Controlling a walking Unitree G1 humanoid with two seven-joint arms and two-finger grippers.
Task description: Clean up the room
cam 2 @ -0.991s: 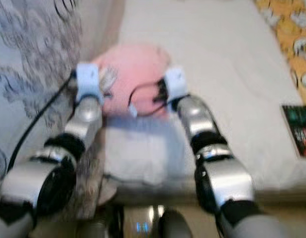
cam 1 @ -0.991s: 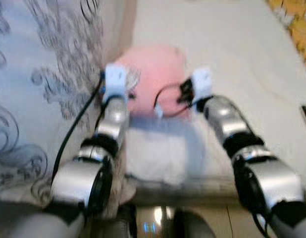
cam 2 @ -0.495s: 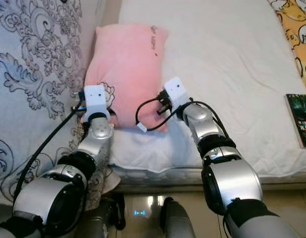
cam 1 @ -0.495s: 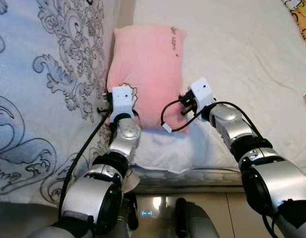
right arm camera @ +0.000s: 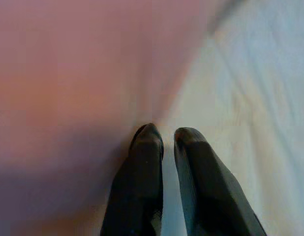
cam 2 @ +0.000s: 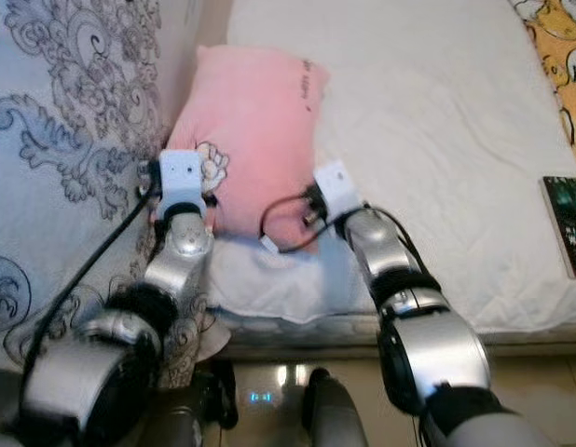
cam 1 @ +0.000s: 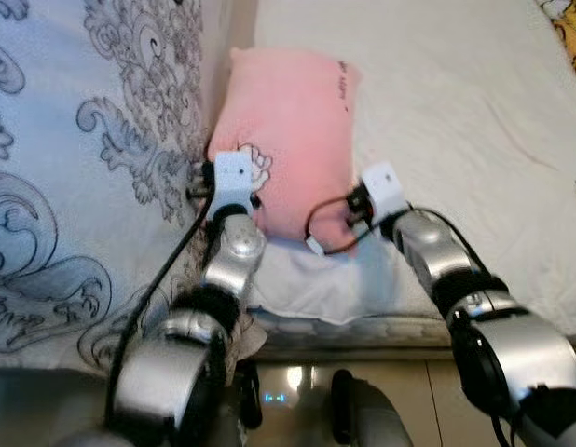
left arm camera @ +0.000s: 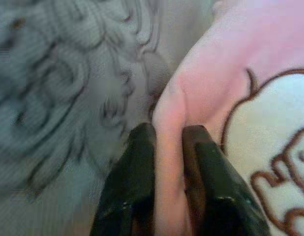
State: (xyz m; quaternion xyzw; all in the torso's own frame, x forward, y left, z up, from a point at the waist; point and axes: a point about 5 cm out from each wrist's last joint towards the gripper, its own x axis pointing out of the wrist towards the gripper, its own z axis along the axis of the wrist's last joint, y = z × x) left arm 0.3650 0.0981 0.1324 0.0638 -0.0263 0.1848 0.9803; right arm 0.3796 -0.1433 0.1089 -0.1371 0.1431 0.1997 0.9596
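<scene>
White bedsheet (cam 1: 456, 102) covers the mattress ahead, with a patterned grey-and-white duvet (cam 1: 74, 158) heaped along its left side. In the left eye view a pink pillow (cam 1: 293, 121) lies on the sheet against the duvet, its long axis running from near to far, and both arms reach forward to its near end: the left gripper (left arm camera: 167, 142) at the near left corner, the right gripper (right arm camera: 162, 135) at the near right edge. Each arm is about equally close to its own corner, so the pillow sits between them and stretches away from the jaws.

In the right eye view the same layout shows, plus a dark book (cam 2: 568, 233) lying well apart on the far right of the sheet and a yellow printed blanket (cam 2: 558, 47) at the far right corner.

The left wrist view shows the two black fingers (left arm camera: 137, 172) clamped on a fold of the pillow's pink edge, beside a white cartoon print.

The right wrist view is soft and blurred; the fingers stand nearly together at the pillow's edge where pink meets white sheet, and they probably pinch little or nothing.
</scene>
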